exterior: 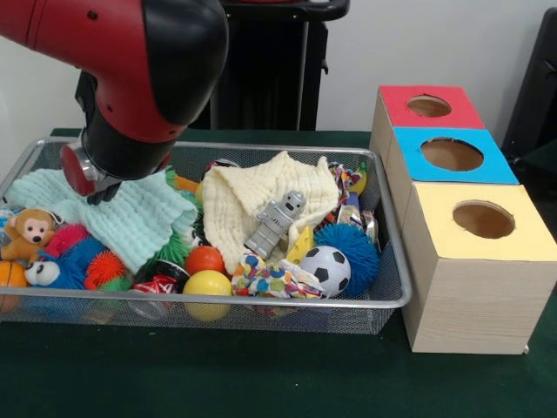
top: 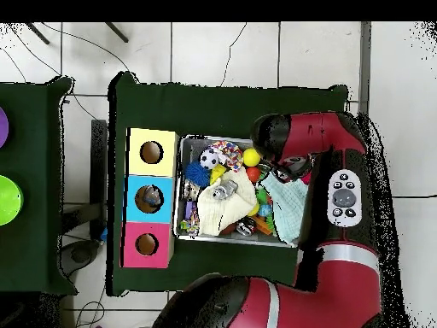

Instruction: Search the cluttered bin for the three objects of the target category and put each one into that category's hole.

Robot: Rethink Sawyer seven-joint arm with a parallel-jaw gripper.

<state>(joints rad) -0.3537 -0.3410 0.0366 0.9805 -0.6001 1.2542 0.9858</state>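
Silver wire-mesh bin (exterior: 261, 319) holds smooth balls, soft crinkled cloths (exterior: 252, 196).

A dark green cloth-covered table (exterior: 261, 383) fills the lower part of the front view. Behind the table stands a pale, plain wall (exterior: 435, 43), and a black stand (exterior: 270, 78) rises against that wall just past the table's far edge. In the overhead view the table sits on a floor of large white tiles (top: 205, 51) with dark grout lines. Thin black cables (top: 85, 60) trail across the tiles beside the table, and a second green-covered table (top: 34, 196) lies close alongside it.
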